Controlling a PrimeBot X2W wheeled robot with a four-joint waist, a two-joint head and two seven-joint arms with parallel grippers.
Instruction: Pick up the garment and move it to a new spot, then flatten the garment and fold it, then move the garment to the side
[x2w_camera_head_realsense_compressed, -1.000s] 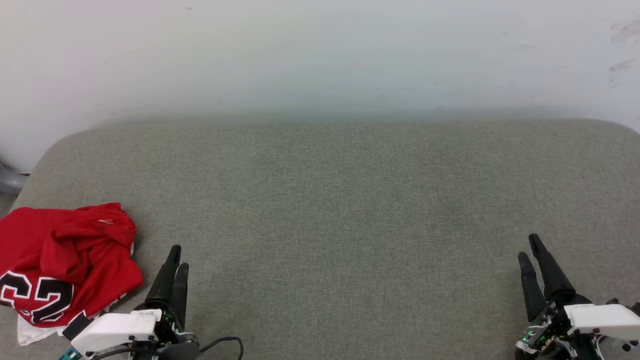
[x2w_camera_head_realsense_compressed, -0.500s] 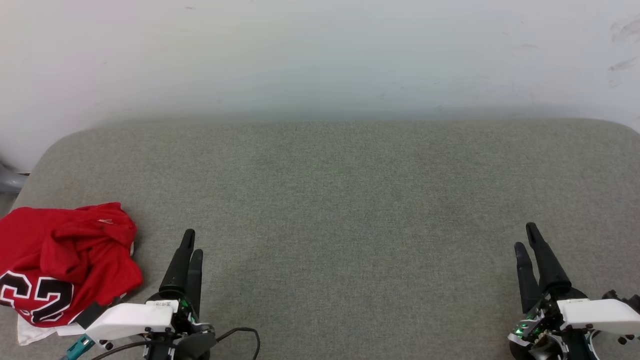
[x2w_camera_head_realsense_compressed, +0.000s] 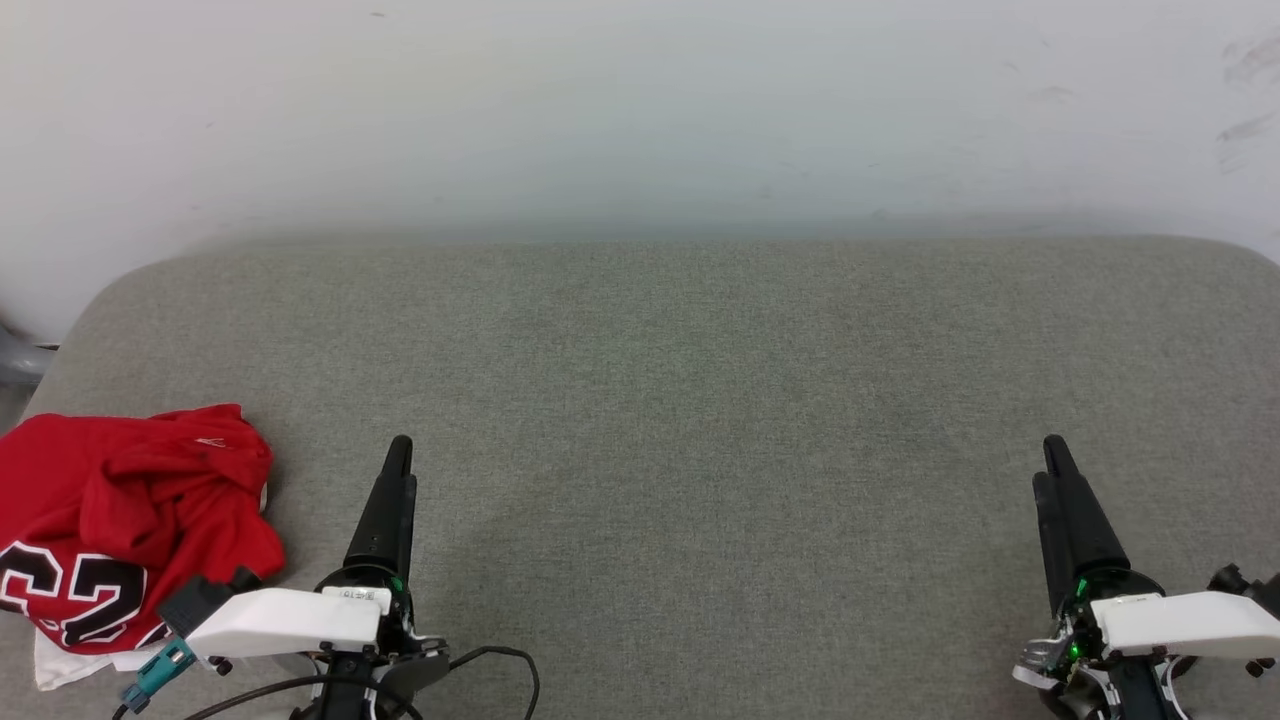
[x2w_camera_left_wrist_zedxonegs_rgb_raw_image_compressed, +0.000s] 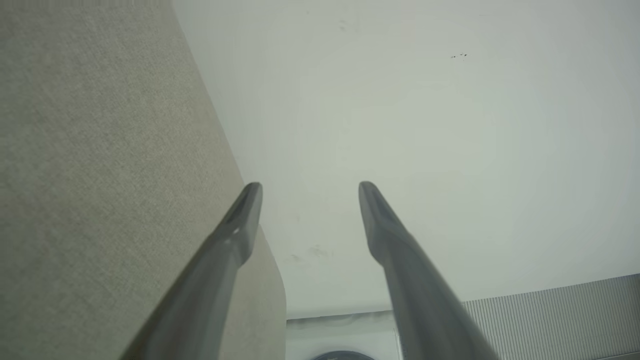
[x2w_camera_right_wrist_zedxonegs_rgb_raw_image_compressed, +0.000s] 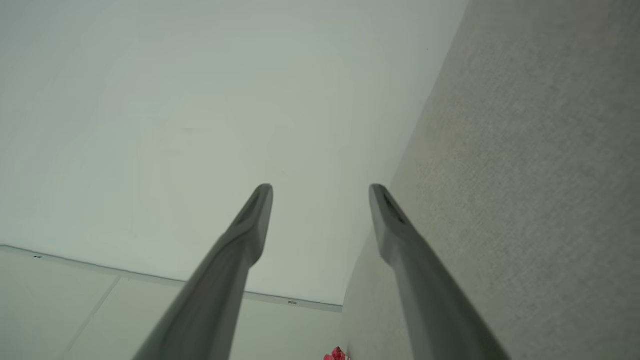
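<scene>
Head view
- Garment (x2w_camera_head_realsense_compressed: 130, 530): red shirt, crumpled in a heap at the near left corner of the grey cushion (x2w_camera_head_realsense_compressed: 700, 400); black white-outlined numbers face up on its near side, and a white edge pokes out beneath.
- Left gripper (x2w_camera_head_realsense_compressed: 402, 458): near left, just right of the garment and apart from it, fingers pointing far. They are seen edge-on here, so the gap is hard to judge.
- Right gripper (x2w_camera_head_realsense_compressed: 1046, 462): near right, well apart from the garment, fingers pointing far and overlapping from this angle.
- Cable (x2w_camera_head_realsense_compressed: 500, 662): black loop hanging from the left wrist, above the cushion.
- Wall (x2w_camera_head_realsense_compressed: 640, 110): pale, behind the cushion's far edge.

Left wrist view
- Left gripper (x2w_camera_left_wrist_zedxonegs_rgb_raw_image_compressed: 309, 188): released, the two fingers spread with nothing between them.
- Cushion (x2w_camera_left_wrist_zedxonegs_rgb_raw_image_compressed: 100, 175): takes up the view's left side, just beside the left finger.
- Wall (x2w_camera_left_wrist_zedxonegs_rgb_raw_image_compressed: 440, 125): pale, behind the fingers.

Right wrist view
- Right gripper (x2w_camera_right_wrist_zedxonegs_rgb_raw_image_compressed: 320, 190): released, fingers spread and empty.
- Cushion (x2w_camera_right_wrist_zedxonegs_rgb_raw_image_compressed: 530, 175): on the view's right side.
- Red scrap (x2w_camera_right_wrist_zedxonegs_rgb_raw_image_compressed: 334, 355): at the bottom edge by the cushion's border, too small to tell more.
</scene>
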